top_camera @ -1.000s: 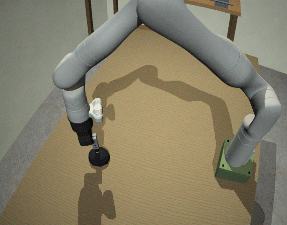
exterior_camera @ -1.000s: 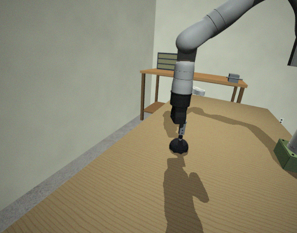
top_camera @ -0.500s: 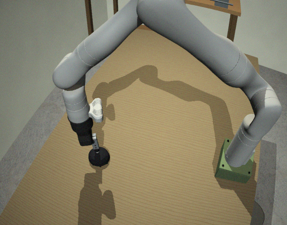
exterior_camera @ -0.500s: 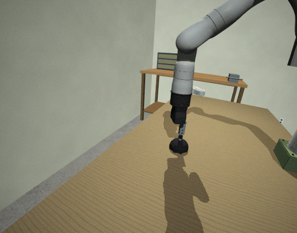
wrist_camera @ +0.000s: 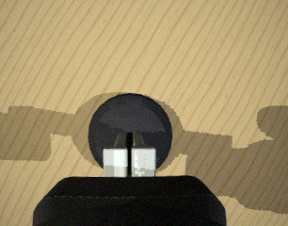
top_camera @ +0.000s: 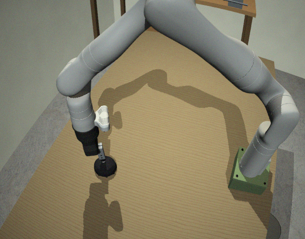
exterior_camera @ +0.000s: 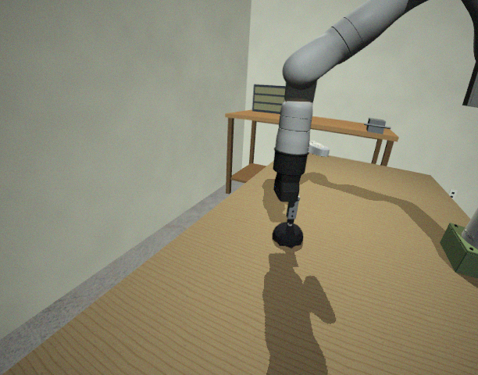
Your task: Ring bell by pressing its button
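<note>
Closed, empty gripper (exterior_camera: pixel 290 224) presses the small black bell (exterior_camera: pixel 288 237); likely rigid and light, push only its top button.

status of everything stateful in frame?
gripper: shut, holding nothing, fingertips down on the top of the bell
bell: upright on the table, under the gripper
bell button: hidden by the fingers, cannot tell how far down

The bell's button hidden under my closed fingertips, my upper arm cut off by the top edge, small grey item (exterior_camera: pixel 376 125) on the far side table too small to tell
</note>
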Available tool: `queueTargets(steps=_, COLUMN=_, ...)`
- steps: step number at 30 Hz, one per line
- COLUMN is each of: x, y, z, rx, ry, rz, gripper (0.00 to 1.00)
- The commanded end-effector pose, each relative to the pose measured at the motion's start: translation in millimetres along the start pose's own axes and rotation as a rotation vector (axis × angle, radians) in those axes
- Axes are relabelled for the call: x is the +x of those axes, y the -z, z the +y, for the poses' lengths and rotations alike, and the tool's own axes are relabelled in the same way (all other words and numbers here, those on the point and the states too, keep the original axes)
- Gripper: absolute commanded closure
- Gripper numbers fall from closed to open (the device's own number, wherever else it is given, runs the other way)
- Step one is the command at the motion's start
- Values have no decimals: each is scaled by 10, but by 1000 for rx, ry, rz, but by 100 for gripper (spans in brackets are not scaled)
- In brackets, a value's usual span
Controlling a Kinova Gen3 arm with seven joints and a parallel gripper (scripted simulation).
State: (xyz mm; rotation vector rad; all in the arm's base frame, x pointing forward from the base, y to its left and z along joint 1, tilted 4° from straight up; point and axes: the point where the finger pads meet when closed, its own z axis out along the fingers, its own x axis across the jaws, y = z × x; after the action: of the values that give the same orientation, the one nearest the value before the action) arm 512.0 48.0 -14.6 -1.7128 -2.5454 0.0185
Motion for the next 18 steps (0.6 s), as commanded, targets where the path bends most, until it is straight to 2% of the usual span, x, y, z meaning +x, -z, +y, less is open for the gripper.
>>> queueTargets(steps=1, x=-2, y=-15, z=-1, rx=0, ry=0, rz=0, gripper=83)
queueTargets(steps=18, x=-2, y=-36, z=-1, rx=0, ry=0, rz=0, gripper=83)
